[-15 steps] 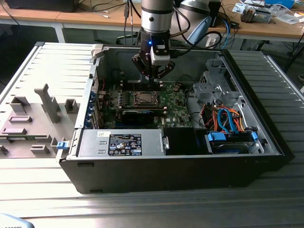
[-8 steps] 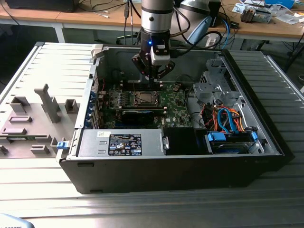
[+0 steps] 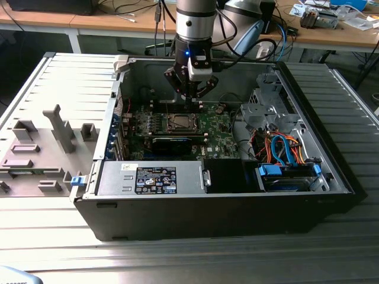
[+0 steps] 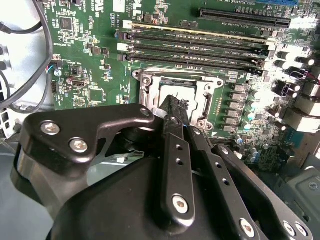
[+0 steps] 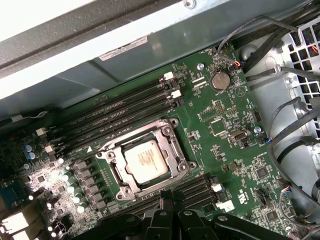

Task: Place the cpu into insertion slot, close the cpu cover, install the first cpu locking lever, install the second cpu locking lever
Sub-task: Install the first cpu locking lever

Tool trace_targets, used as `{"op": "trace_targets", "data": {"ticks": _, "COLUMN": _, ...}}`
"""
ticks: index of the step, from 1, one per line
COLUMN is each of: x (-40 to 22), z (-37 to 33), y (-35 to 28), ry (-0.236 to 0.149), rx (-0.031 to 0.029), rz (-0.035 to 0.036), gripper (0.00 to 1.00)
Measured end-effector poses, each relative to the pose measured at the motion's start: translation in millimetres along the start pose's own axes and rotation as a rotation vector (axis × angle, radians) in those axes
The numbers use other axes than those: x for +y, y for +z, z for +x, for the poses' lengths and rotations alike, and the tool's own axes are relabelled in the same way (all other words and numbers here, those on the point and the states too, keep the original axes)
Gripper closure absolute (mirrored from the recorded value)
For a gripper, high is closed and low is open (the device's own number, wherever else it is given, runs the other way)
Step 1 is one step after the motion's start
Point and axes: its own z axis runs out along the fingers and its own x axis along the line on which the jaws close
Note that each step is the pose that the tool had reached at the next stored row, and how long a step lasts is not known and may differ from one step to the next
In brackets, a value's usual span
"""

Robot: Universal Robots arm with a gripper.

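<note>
Gripper [image 3: 193, 94], fingers pressed together and empty, hovers directly above the cpu [image 5: 145, 161]; chip seated in the insertion slot [image 5: 143, 156], cpu cover [image 5: 172, 145] framing it; press squarely, gently.

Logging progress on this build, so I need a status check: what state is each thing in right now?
cpu: seated flat in the insertion slot, top face showing.
cpu cover: down, framing the chip.
gripper: above the socket, fingers drawn together, holding nothing.
computer case: lying on its side, side panel off.
</note>
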Motion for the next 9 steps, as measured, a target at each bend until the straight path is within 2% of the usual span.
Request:
{"op": "trace_targets", "data": {"ticks": 5, "x": 0.0, "z": 0.0, "y": 0.0, "ry": -0.009, "rx": -0.0022, "rz": 0.0029, "gripper": 0.89}}
{"op": "trace_targets", "data": {"ticks": 7, "x": 0.1, "z": 0.0, "y": 0.0, "ry": -0.02, "rx": -0.0018, "rz": -0.0015, "gripper": 0.89}}
{"op": "trace_targets", "data": {"ticks": 8, "x": 0.0, "z": 0.0, "y": -0.1, "ry": -0.025, "rx": 0.0017, "rz": -0.0106, "gripper": 0.89}}
{"op": "trace_targets", "data": {"ticks": 9, "x": 0.0, "z": 0.0, "y": 0.0, "ry": -0.083, "rx": 0.006, "rz": -0.0351, "gripper": 0.89}}
